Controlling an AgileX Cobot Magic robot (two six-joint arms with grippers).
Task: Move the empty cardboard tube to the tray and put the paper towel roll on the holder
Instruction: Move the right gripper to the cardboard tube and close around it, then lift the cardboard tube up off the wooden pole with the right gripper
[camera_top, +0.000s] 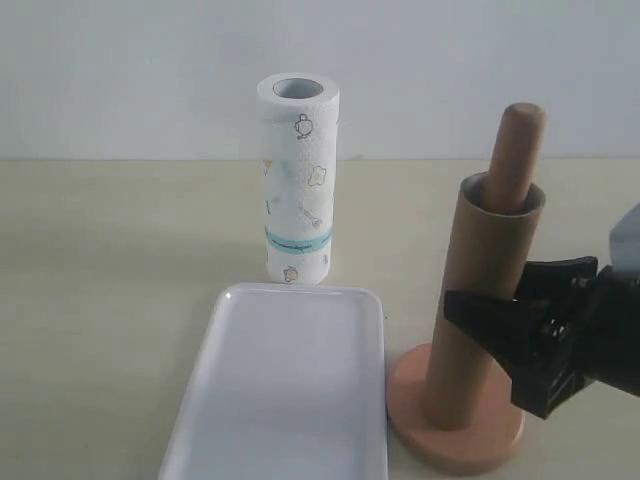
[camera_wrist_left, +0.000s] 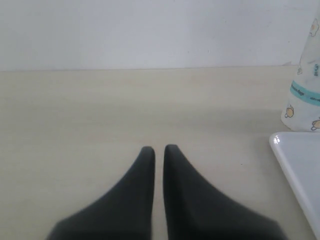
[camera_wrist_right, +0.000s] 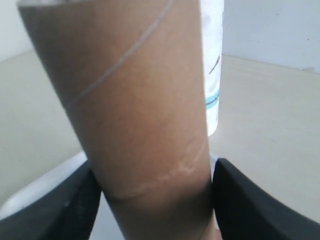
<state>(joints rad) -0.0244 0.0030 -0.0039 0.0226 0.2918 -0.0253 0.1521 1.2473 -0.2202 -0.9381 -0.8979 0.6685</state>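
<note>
The right claw (camera_wrist_right: 155, 200) reaches in from the lower right, with a finger on each side of the empty cardboard tube (camera_top: 478, 250). It squeezes the tube. The left claw (camera_wrist_left: 159, 150) is closed over the table (camera_wrist_left: 75, 110). Words on the paper towel roll (camera_top: 298, 180) are too small to read. The tube stands up tall on the holder (camera_top: 518, 140), leaning a little.
</note>
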